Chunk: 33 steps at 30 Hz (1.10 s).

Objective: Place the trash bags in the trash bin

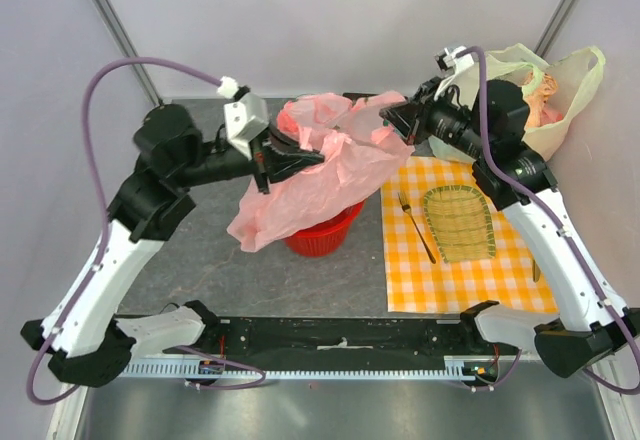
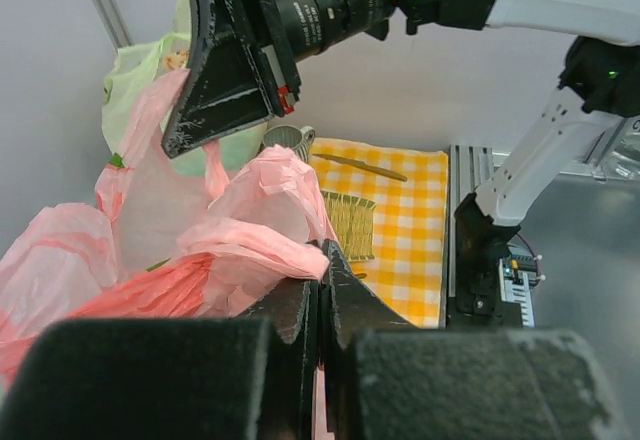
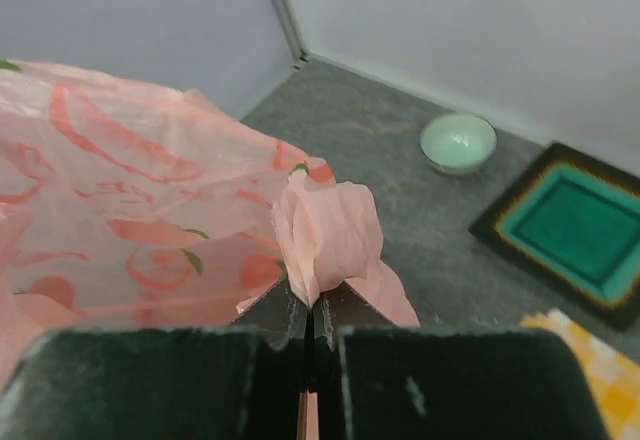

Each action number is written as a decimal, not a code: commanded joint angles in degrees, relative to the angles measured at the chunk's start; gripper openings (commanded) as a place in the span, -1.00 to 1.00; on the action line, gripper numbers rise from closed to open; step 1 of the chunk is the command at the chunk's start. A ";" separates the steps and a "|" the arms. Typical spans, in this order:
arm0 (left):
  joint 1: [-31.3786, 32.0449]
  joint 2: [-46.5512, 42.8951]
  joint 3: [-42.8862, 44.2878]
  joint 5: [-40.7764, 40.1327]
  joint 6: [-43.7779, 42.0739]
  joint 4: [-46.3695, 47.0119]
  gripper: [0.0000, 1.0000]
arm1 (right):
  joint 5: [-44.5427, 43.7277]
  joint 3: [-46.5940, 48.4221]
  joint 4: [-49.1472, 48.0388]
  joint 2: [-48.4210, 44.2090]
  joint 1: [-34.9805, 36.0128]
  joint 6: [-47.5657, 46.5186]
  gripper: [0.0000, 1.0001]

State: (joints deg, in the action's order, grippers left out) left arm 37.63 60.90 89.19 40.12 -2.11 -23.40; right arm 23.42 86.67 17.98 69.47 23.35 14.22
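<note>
The pink trash bag (image 1: 320, 175) hangs spread over the red mesh trash bin (image 1: 322, 234), which shows only at its lower part. My left gripper (image 1: 312, 158) is shut on the bag's left side; its fingertips pinch pink plastic in the left wrist view (image 2: 322, 260). My right gripper (image 1: 392, 120) is shut on the bag's upper right edge, and a bunched fold (image 3: 330, 235) stands up from its jaws in the right wrist view. The bag (image 3: 130, 210) stretches away to the left there. The right gripper (image 2: 185, 140) also shows from the left wrist.
A yellow checked cloth (image 1: 460, 235) with a woven tray (image 1: 458, 222) and a fork (image 1: 415, 226) lies at the right. A pale yellow-green bag (image 1: 555, 95) sits at the back right. A small green bowl (image 3: 458, 141) and a green-and-black plate (image 3: 570, 225) lie beyond the bag.
</note>
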 commanded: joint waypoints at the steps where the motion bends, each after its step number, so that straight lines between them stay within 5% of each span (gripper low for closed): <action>1: -0.01 5.17 2.48 0.22 -0.97 3.62 -0.97 | -6.09 -4.92 3.02 -4.60 -2.26 -0.51 -1.00; 9: -3.69 6.59 -4.55 -0.31 -7.38 2.23 -0.85 | -10.32 -4.93 1.80 -5.58 -3.32 -0.60 -1.00; 12: -8.25 5.81 -1.93 4.51 -6.76 -4.88 -0.29 | -10.76 -5.37 1.10 -4.96 -3.32 0.10 -1.00; 13: -9.23 5.98 2.26 5.40 -9.55 -8.12 0.19 | -11.29 -5.64 1.09 -4.87 -3.32 0.11 -1.00; 16: -13.97 5.11 9.40 7.31 -15.09 -24.81 0.85 | -13.40 -5.81 0.83 -4.70 -3.40 0.37 -1.00; 21: -23.38 -3.23 8.38 9.37 -25.30 -37.13 0.89 | -13.58 -5.64 0.74 -3.91 -3.32 1.25 -1.00; 27: -23.30 -5.71 3.99 -8.27 -31.28 -48.91 0.91 | -13.67 -4.76 0.92 -3.64 -3.32 0.90 -1.00; 33: -23.30 -1.23 1.80 -4.26 -37.35 -56.14 0.86 | -12.61 -4.15 1.01 -3.11 -3.40 2.39 -1.00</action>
State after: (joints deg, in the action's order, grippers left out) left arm 14.59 55.02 94.13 37.41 -33.28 -71.44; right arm 10.57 80.51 20.67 66.11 20.12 14.98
